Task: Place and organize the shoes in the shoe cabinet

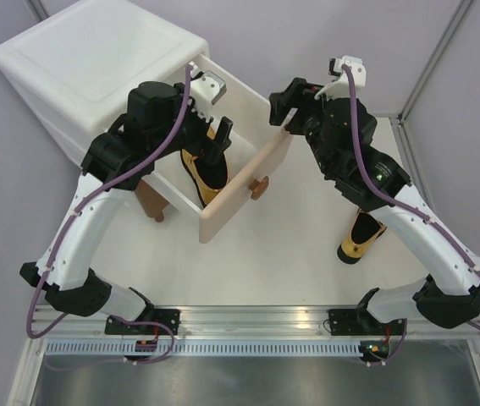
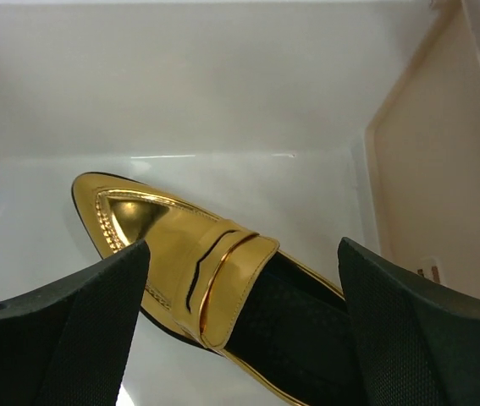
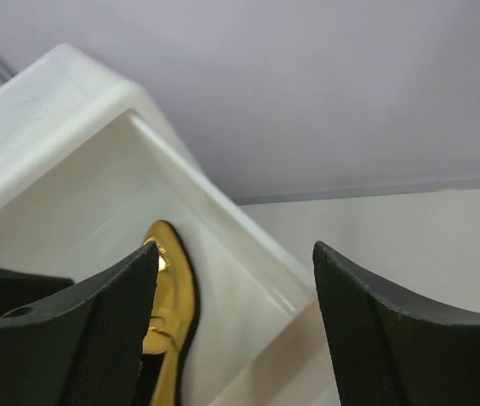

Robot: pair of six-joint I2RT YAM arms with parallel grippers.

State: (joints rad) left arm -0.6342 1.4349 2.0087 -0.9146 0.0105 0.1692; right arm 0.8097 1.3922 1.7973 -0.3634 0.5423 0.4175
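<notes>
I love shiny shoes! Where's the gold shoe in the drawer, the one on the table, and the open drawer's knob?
Gold shoe in drawer (image 2: 201, 262): left wrist view, strap.
Gold shoe on table (image 1: 356, 245): top view, heel end.
Drawer knob (image 1: 260, 186): top view, middle.

White arm links (image 1: 87, 228), black joints (image 1: 151, 106), purple cables (image 1: 358, 127), textured black fingers (image 2: 62, 338)

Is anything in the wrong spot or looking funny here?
Yes. One gold shoe lies out on the table, partly under the right arm, while its partner lies inside the open drawer. The pair is split up.
</notes>
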